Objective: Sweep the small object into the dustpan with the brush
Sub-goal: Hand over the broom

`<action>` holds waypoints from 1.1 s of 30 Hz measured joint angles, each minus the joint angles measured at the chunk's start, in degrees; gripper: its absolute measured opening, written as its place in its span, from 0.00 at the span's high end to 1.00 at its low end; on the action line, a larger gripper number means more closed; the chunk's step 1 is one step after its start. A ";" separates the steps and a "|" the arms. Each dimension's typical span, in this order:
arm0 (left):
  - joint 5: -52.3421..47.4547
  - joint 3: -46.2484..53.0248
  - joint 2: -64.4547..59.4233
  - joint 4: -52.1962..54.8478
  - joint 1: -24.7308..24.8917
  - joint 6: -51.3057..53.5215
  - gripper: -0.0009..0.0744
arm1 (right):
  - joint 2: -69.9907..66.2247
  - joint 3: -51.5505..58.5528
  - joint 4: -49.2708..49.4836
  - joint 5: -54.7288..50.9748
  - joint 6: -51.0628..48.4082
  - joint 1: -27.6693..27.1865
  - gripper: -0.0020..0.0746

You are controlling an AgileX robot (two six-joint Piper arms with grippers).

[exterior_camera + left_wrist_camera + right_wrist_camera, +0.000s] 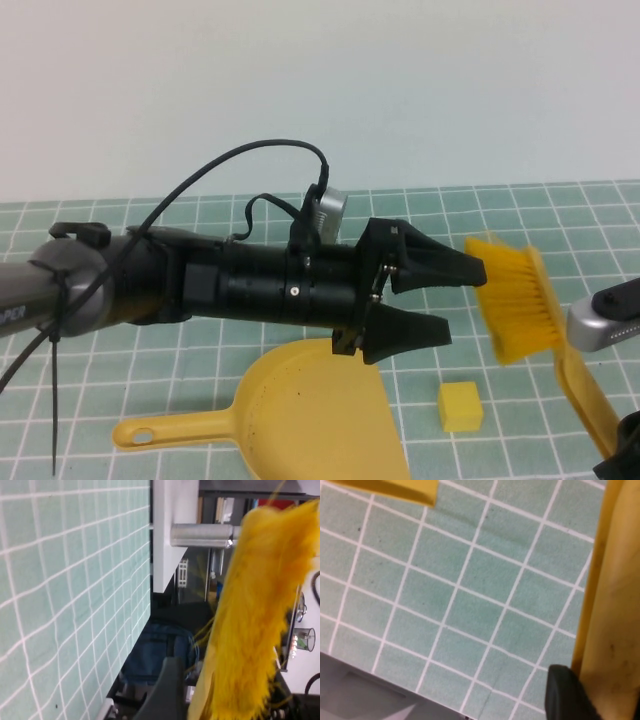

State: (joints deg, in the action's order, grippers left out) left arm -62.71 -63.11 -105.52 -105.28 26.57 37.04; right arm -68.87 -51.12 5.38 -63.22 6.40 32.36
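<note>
Small yellow cube (pixel 460 406): on the worktop (pixel 440 205), lower right of centre, just right of the yellow dustpan (pixel 300 415). Yellow brush (pixel 518 305): above it, right side, handle pinched in the right gripper (pixel 615 455) jaws. Left gripper (pixel 440 300): raised mid-frame, jaws spread, empty.

Yellow dustpan (pixel 300 405) lies flat on the green grid mat, handle pointing toward the robot's left, open mouth toward the right; its upper edge is hidden behind the left gripper (pixel 455 300), which hovers above it with jaws apart and empty. Small yellow cube (pixel 460 406) sits on the mat just right of the pan's mouth, apart from it. Yellow brush (pixel 520 305) hangs above the cube, bristles down-left, handle held at the right edge by the right gripper (pixel 618 455).
</note>
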 joint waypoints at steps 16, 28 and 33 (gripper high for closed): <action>4.32 -1.71 -0.34 0.00 1.71 2.02 0.07 | 0.00 0.00 7.31 2.42 -4.02 0.00 0.70; 11.52 -6.95 -2.39 0.00 7.46 1.53 0.07 | -1.64 0.00 8.76 4.29 -4.11 0.00 0.70; 12.47 -6.95 -3.09 0.00 8.05 1.01 0.21 | -1.64 0.00 8.88 5.03 -4.11 0.00 0.70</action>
State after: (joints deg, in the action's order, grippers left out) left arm -50.24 -70.06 -108.61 -105.28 34.62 38.04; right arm -70.51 -51.12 14.25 -58.19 2.29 32.36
